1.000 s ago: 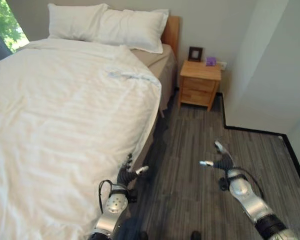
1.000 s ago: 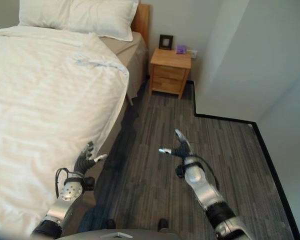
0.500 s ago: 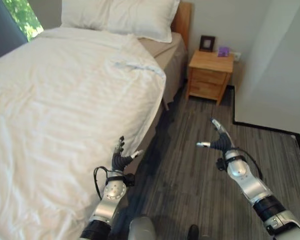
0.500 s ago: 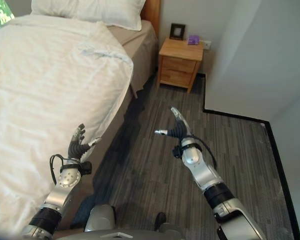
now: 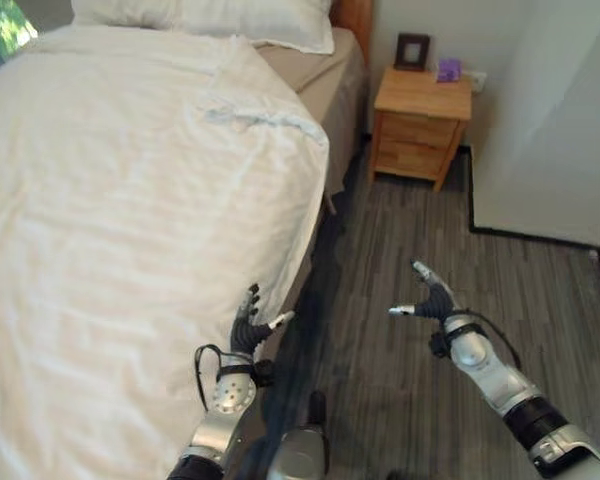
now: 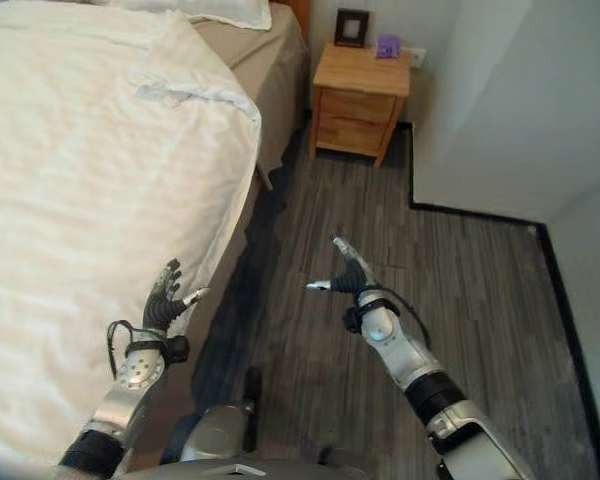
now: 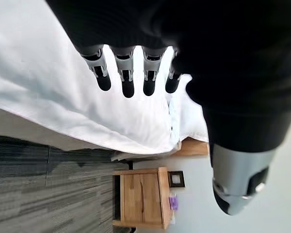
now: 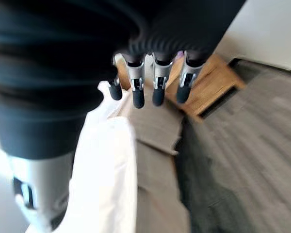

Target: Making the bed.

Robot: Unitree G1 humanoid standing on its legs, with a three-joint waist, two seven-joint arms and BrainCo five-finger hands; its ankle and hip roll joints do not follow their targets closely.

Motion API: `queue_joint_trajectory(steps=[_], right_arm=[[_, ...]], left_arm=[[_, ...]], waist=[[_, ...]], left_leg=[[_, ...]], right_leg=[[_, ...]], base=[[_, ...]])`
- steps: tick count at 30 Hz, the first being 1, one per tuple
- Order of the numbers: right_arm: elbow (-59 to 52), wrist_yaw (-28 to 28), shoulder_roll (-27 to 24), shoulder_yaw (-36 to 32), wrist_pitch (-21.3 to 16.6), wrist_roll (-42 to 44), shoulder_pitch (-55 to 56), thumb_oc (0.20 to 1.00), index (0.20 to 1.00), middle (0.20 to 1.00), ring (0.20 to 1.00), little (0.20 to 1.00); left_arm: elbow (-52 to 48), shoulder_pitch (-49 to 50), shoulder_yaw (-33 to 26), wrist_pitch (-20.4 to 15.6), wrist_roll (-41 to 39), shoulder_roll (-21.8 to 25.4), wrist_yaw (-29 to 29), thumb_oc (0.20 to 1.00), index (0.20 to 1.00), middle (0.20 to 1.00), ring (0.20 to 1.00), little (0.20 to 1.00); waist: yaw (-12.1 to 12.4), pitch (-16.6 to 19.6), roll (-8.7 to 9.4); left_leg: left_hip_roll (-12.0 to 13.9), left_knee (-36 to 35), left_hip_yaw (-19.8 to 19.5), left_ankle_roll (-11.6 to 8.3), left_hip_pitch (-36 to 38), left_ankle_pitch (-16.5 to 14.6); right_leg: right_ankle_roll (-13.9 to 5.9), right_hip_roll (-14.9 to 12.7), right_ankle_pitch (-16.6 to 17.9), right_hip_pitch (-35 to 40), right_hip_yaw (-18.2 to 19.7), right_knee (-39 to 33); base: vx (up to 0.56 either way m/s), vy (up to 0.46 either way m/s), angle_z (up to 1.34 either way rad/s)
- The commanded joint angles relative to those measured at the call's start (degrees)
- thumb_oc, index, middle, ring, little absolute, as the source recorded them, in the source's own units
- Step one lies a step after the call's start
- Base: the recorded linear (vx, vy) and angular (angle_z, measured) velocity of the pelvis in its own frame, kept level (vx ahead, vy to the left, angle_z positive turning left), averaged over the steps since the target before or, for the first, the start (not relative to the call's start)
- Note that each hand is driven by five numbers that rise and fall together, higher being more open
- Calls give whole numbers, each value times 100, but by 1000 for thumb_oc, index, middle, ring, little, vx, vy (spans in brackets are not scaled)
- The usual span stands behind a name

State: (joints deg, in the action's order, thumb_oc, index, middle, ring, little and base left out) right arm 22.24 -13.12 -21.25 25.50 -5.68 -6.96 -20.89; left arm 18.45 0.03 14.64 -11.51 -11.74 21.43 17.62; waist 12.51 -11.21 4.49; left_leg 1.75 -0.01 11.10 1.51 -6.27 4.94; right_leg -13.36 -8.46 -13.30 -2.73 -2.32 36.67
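White duvet [image 5: 120, 200] lengthwise toward pillows [image 5: 210, 12], both hands empty

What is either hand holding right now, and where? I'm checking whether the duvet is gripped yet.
Nothing. The left hand and right hand are open, off the duvet.

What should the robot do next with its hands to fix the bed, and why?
Probably reach the left hand forward to the hanging edge of the white duvet. Both hands are open and hold nothing; the left one is beside that edge, the right hand over the floor. Near the pillows, the duvet's top corner is rumpled and the tan sheet shows, so the cover likely needs pulling up.
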Motion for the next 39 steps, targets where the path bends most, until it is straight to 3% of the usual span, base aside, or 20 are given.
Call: queue_joint_trajectory(steps=[1, 3, 6, 9, 12, 14, 16, 17, 19, 20, 21, 22, 24, 27, 29, 31, 34, 37, 38, 39], right_arm=[[-314, -46, -260, -147, -236, -274, -384, 1000, 1000, 1000, 1000, 1000], [-291, -32, -319, -227, -218, -240, -280, 1000, 1000, 1000, 1000, 1000], [-345, 34, -323, -326, -181, -186, -78, 1000, 1000, 1000, 1000, 1000], [-143, 19, -293, -482, -92, -135, 129, 1000, 1000, 1000, 1000, 1000], [-42, 28, -271, -554, -23, -171, 248, 1000, 1000, 1000, 1000, 1000], [27, 28, -226, -568, -24, -287, 415, 1000, 1000, 1000, 1000, 1000], [37, 30, -242, -596, -22, -308, 483, 1000, 1000, 1000, 1000, 1000], [74, 65, -279, -643, -32, -277, 570, 1000, 1000, 1000, 1000, 1000], [175, 51, -326, -684, -40, -191, 647, 1000, 1000, 1000, 1000, 1000], [165, 41, -356, -693, -49, -81, 630, 1000, 1000, 1000, 1000, 1000], [60, 14, -275, -595, -63, 86, 542, 1000, 1000, 1000, 1000, 1000], [60, 14, -270, -597, -63, 87, 538, 1000, 1000, 1000, 1000, 1000], [71, 36, -253, -503, -44, 13, 563, 1000, 1000, 1000, 1000, 1000], [28, 58, -235, -555, -52, 35, 745, 1000, 1000, 1000, 1000, 1000], [-14, 64, -326, -628, -108, 23, 934, 1000, 1000, 1000, 1000, 1000], [8, 64, -363, -609, -151, -29, 987, 1000, 1000, 1000, 1000, 1000], [191, 31, -332, -530, -129, -167, 819, 1000, 1000, 1000, 1000, 1000], [196, 117, -209, -401, -121, -329, 802, 1000, 1000, 1000, 1000, 1000], [272, 115, -113, -331, -104, -406, 791, 1000, 1000, 1000, 1000, 1000], [341, 103, -55, -327, -129, -457, 792, 1000, 1000, 1000, 1000, 1000]], left_arm=[[-268, -399, 116, -306, -46, -52, -32, 1000, 1000, 1000, 1000, 1000], [-304, -461, 139, -320, -89, -59, -69, 1000, 1000, 1000, 1000, 1000], [-389, -360, 128, -323, -115, -59, -219, 1000, 1000, 1000, 1000, 1000], [-329, -296, 11, -307, -180, -71, -331, 1000, 1000, 1000, 1000, 1000], [-256, -346, -71, -318, -182, -109, -340, 1000, 1000, 1000, 1000, 1000], [-194, -377, -1, -357, -156, -211, -440, 1000, 1000, 1000, 1000, 1000], [-202, -362, 64, -335, -133, -257, -463, 1000, 1000, 1000, 1000, 1000], [-210, -356, 65, -344, -127, -265, -448, 1000, 1000, 1000, 1000, 1000], [-219, -352, 114, -309, -302, -352, -488, 1000, 1000, 1000, 1000, 1000], [-254, -377, 127, -317, -505, -360, -491, 1000, 1000, 1000, 1000, 1000], [-405, -385, 130, -348, -763, -354, -546, 1000, 1000, 1000, 1000, 1000], [-405, -388, 129, -347, -765, -349, -547, 1000, 1000, 1000, 1000, 1000], [-486, -363, 120, -312, -807, -340, -615, 1000, 1000, 1000, 1000, 1000], [-544, -237, 80, -288, -828, -328, -678, 1000, 1000, 1000, 1000, 1000], [-536, -102, 49, -243, -802, -355, -712, 1000, 1000, 1000, 1000, 1000], [-531, -18, 3, -232, -774, -369, -719, 1000, 1000, 1000, 1000, 1000], [-509, 28, 19, -230, -728, -391, -752, 1000, 1000, 1000, 1000, 1000], [-522, 129, -41, -212, -659, -309, -742, 1000, 1000, 1000, 1000, 1000], [-528, 171, -73, -218, -661, -269, -728, 1000, 1000, 1000, 1000, 1000], [-496, 168, -113, -216, -659, -275, -683, 1000, 1000, 1000, 1000, 1000]], waist=[[-409, -4, -380], [-726, -127, -541], [-1034, -154, -484], [-1305, -100, -435], [-1424, -75, -496], [-1528, 8, -424], [-1587, 50, -459], [-1688, 127, -497], [-1742, 51, -506], [-1697, -57, -464], [-1446, -306, -282], [-1454, -298, -254], [-1077, -461, -49], [-870, -455, -100], [-774, -342, -333], [-668, -278, -460], [-552, -159, -476], [-400, -28, -317], [-304, 6, -178], [-228, 31, -101]], left_leg=[[1, -494, -516, -18, 434, 5], [31, -499, -682, -27, 742, -198], [-74, -499, -940, -132, 1133, -568], [-57, -499, -1236, -287, 1603, -1025], [45, -499, -1344, -367, 1953, -1288], [57, -499, -1472, -372, 2369, -1606], [117, -499, -1566, -382, 2551, -1665], [224, -201, -1603, -492, 2633, -1537], [350, 1469, -1329, -912, 1966, -739], [476, 2765, -1260, -1117, 1386, -188], [496, 4396, -1105, -1053, 593, 165], [466, 4386, -1107, -1047, 573, 191], [455, 4954, -973, -898, -454, 31], [615, 3996, -929, -823, -737, -11], [617, 1405, -591, -694, -622, 119], [370, 134, -366, -698, -594, 517], [161, -383, 131, -550, -669, 607], [46, -466, 212, -330, -518, 610], [-49, -462, 179, -238, -393, 538], [-108, -445, 208, -171, -286, 444]], right_leg=[[27, 209, 1877, 273, -196, 301], [229, 120, 1483, -390, -341, 193], [375, 29, 1208, -619, -487, -1632], [231, -96, 1696, -761, -346, -3857], [136, -74, 1927, -1204, -325, -4130], [221, 4, 2065, -1166, -410, -4058], [286, 63, 2107, -1010, -428, -4059], [365, 130, 2145, -908, -500, -4018], [522, 136, 2077, -541, -593, -3982], [693, 167, 1988, -272, -649, -4019], [959, 236, 1799, 196, -650, -4113], [956, 206, 1809, 179, -653, -4116], [1067, 230, 1483, 598, -436, -4167], [1064, 357, 1184, 897, -222, -4167], [965, 577, 781, 1212, -94, -4167], [974, 791, 530, 1563, 23, -4167], [1062, 1001, 271, 2034, 174, -4167], [1009, 1009, 253, 2221, 247, -3852], [823, 1011, 372, 2126, 205, -3323], [457, 967, 651, 1940, 65, -2717]], base=[[465, 73, 47], [502, -29, 65], [538, -179, 43], [680, -246, 51], [574, -169, 48], [693, -284, 77], [429, -200, 57], [369, -221, 29], [392, -300, 46], [450, -488, 35], [345, -403, -8], [365, -378, -59], [502, -234, -92], [509, -36, -67], [717, 91, -41], [655, 24, -18], [587, -24, 4], [476, -43, -25], [308, -57, -35], [453, -85, -44]])
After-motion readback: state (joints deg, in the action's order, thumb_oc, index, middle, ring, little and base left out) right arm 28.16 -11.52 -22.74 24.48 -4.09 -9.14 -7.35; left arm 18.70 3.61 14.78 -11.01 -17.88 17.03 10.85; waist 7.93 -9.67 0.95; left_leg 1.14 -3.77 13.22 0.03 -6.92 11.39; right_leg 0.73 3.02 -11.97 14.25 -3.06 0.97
